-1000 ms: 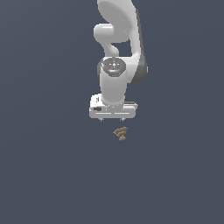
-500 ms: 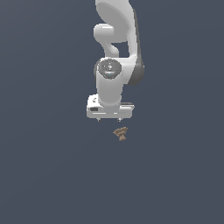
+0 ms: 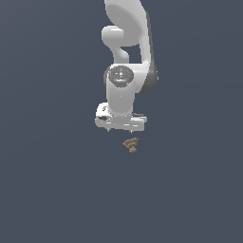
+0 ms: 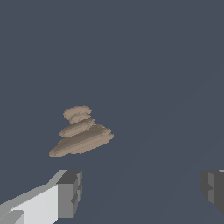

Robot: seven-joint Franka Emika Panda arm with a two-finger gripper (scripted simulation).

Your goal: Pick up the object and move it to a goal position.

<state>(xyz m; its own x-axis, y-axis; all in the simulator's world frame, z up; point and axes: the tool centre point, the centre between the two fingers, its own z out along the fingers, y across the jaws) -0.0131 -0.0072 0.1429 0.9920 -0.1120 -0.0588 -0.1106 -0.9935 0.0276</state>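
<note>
The object [image 3: 131, 144] is a tiny brown layered lump lying on the dark grey floor, just below the white arm in the exterior view. In the wrist view the object [image 4: 82, 132] shows as stacked brown ridges, wider at the base. My gripper [image 3: 120, 128] hangs just above and slightly to the exterior view's left of it, apart from it. Its two grey fingertips [image 4: 70, 194] stand wide apart and the gripper [image 4: 141, 191] is open, with nothing between them. The object lies beyond the fingertips, not in the gap.
A plain dark grey floor [image 3: 57, 190] spreads all around. The white arm [image 3: 126, 42] rises behind the gripper. No goal marker shows.
The arm's wrist has shifted slightly to the exterior view's left and a little lower. The object has not moved.
</note>
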